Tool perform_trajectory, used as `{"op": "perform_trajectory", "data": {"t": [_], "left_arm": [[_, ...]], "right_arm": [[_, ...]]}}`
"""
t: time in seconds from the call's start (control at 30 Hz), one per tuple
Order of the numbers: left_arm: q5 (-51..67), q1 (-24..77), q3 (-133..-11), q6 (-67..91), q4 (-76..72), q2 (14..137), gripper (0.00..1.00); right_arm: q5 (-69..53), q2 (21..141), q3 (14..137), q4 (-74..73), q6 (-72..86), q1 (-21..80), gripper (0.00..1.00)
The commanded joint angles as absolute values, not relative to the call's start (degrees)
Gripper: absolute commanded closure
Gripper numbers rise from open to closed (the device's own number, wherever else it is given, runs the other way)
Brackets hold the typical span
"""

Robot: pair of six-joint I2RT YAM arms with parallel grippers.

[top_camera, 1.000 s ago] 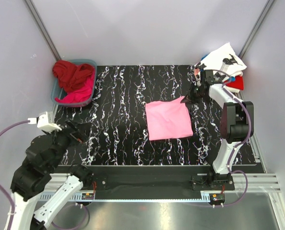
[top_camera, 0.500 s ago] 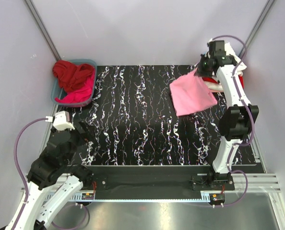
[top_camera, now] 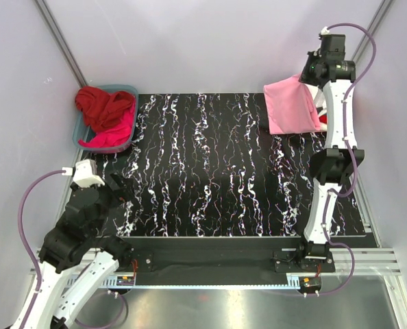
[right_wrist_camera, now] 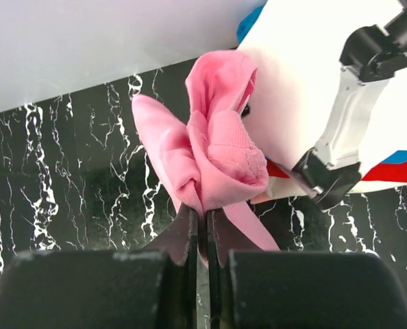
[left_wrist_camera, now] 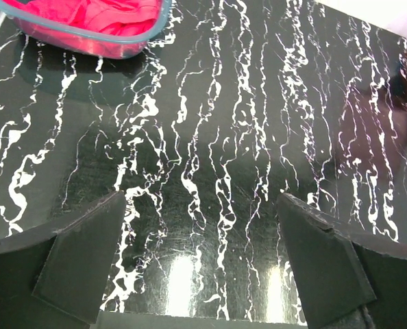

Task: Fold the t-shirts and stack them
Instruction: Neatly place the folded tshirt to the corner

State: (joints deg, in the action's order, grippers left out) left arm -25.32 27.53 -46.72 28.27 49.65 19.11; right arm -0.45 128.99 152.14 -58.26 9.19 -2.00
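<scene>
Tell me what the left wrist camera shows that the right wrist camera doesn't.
Only the left wrist view shows the blue basket holding a magenta t-shirt, and the left gripper open with nothing between its fingers. Only the right wrist view shows the right gripper shut on the bunched pink t-shirt, with a white t-shirt behind it. Both show the black marbled table.
</scene>
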Motion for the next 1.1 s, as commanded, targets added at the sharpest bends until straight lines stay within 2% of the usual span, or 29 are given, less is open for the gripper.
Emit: {"op": "perform_trajectory", "data": {"t": [0.0,0.3,0.63,1.07], "left_arm": [[-26.37,25.93,-46.58,27.25,46.85,19.68,0.01],[-24.00,23.29,-46.49,26.72,45.97,21.71,0.01],[-23.38,22.50,-46.41,26.54,45.70,22.32,0.01],[-23.29,21.89,-46.49,26.63,45.79,22.59,0.01]], "right_arm": [[-4.48,128.14,155.74,-54.68,8.70,-4.13,1.00],[-6.77,130.17,160.04,-49.49,10.01,-7.11,1.00],[-10.54,126.30,160.75,-45.53,13.18,-11.33,1.00],[-12.92,127.18,162.42,-41.67,14.68,-12.39,1.00]]}}
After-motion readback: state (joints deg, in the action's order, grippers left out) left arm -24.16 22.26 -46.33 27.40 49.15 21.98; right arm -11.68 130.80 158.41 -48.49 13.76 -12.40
